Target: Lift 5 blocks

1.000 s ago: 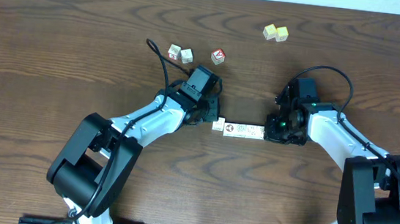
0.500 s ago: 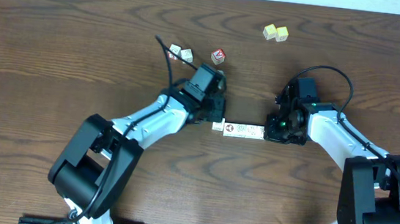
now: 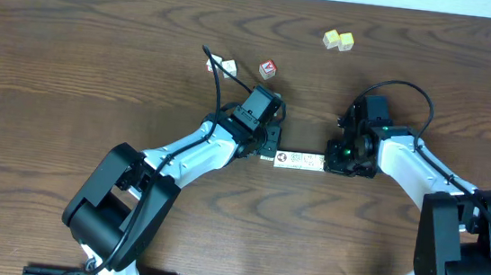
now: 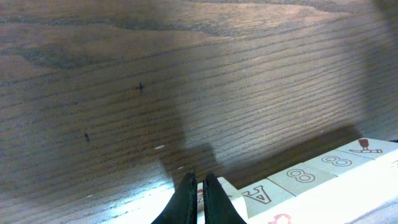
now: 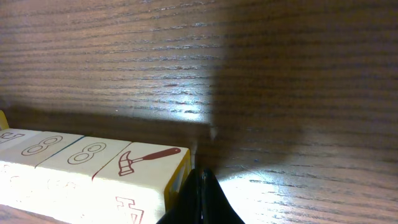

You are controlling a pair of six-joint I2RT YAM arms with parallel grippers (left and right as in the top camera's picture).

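Bracketing row of blocks (image 3: pixel 293 159) on surface (image 3: pixel 72 67): left fingers (image 4: pixel 199 190) pinched shut at one end, right fingers (image 5: pixel 200 190) pinched shut just beside hammer block (image 5: pixel 134 168) at other end. Likely light, stiff wood, smooth-faced; loose row buckles easily. Hold: end faces, pressed inward, mid-height, level.

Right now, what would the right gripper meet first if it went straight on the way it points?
Probably the bare table: the right gripper points past the hammer block, which lies beside it, though depth is unclear.
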